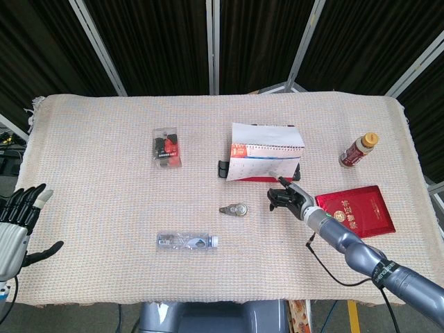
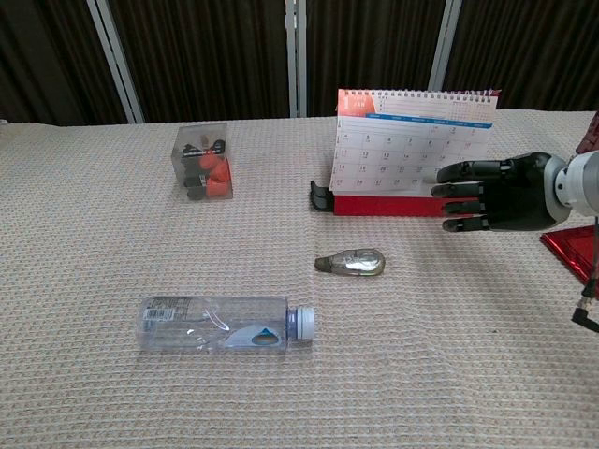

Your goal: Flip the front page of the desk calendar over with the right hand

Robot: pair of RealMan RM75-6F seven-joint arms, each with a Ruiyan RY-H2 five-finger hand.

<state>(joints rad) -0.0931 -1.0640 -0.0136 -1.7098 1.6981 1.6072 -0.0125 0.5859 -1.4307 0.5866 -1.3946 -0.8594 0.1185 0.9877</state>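
Observation:
The desk calendar (image 1: 266, 135) stands right of the table's middle, its red base (image 2: 388, 205) showing under a raised page. The front page (image 2: 412, 140) is lifted off the stand and slants toward me. My right hand (image 1: 288, 197) is at the page's lower right corner, fingers stretched out and touching the sheet from the front; in the chest view the right hand (image 2: 493, 193) overlaps that corner. It grips nothing that I can see. My left hand (image 1: 18, 220) hangs at the table's near left edge, fingers spread and empty.
A correction tape dispenser lies just in front of the calendar. A clear plastic bottle (image 1: 187, 241) lies nearer me. A clear box of orange items (image 1: 166, 146) sits to the left, a red booklet (image 1: 357, 210) and a brown bottle (image 1: 359, 150) to the right. A black clip (image 2: 321, 198) sits at the calendar's left end.

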